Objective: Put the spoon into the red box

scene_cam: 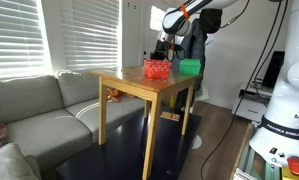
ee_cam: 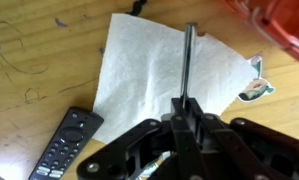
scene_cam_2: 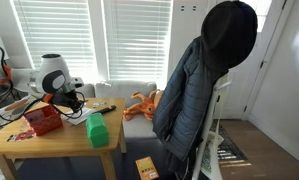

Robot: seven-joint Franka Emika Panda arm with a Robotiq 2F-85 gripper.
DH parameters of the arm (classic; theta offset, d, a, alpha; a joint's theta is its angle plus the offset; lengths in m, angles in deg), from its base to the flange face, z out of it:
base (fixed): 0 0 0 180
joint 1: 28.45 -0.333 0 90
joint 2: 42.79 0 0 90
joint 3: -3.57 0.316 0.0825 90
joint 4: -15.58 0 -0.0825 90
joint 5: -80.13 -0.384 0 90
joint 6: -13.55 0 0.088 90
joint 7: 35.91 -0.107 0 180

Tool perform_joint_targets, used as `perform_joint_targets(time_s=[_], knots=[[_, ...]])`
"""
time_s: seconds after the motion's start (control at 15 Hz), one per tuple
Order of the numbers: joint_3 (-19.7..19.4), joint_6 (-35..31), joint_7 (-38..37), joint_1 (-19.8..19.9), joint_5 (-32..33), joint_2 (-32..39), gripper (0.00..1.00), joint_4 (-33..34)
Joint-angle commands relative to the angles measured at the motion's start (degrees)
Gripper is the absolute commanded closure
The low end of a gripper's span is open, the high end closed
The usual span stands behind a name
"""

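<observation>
In the wrist view my gripper (ee_cam: 186, 105) is shut on the spoon (ee_cam: 187, 60), a thin dark piece that sticks out beyond the fingertips over a white napkin (ee_cam: 139, 70). The red box (ee_cam: 279, 25) shows at the top right corner of this view, apart from the spoon. In both exterior views the red box (scene_cam: 156, 69) (scene_cam_2: 43, 120) stands on the wooden table (scene_cam: 129, 85), and my gripper (scene_cam: 164, 50) (scene_cam_2: 74, 100) hangs just beside it. The spoon is too small to make out in the exterior views.
A black remote (ee_cam: 64, 145) lies by the napkin's lower left, also seen in an exterior view (scene_cam_2: 101, 109). A solid green box (scene_cam: 190, 67) (scene_cam_2: 96, 130) stands at the table edge. A small sticker (ee_cam: 251, 88) lies by the napkin. A grey sofa (scene_cam: 39, 115) and a hanging coat (scene_cam_2: 204, 90) flank the table.
</observation>
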Motion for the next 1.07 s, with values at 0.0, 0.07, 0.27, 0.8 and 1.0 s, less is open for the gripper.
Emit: perform_joint_targets(time_s=[0.0, 0.07, 0.27, 0.8, 1.0], knots=[[0.76, -3.2, -0.54, -0.63, 1.81, -6.73, 0.98, -3.98], [0.88, -4.02, -0.76, -0.69, 2.14, -8.14, 0.98, -4.64], [1.3, -6.59, -0.35, -0.48, 2.4, -11.92, 0.98, -6.53], [3.99, -12.89, 1.34, -2.43, -1.66, -23.13, 0.98, -18.17], [5.06, -15.0, 1.7, -4.03, -2.77, -25.21, 0.98, -21.7]])
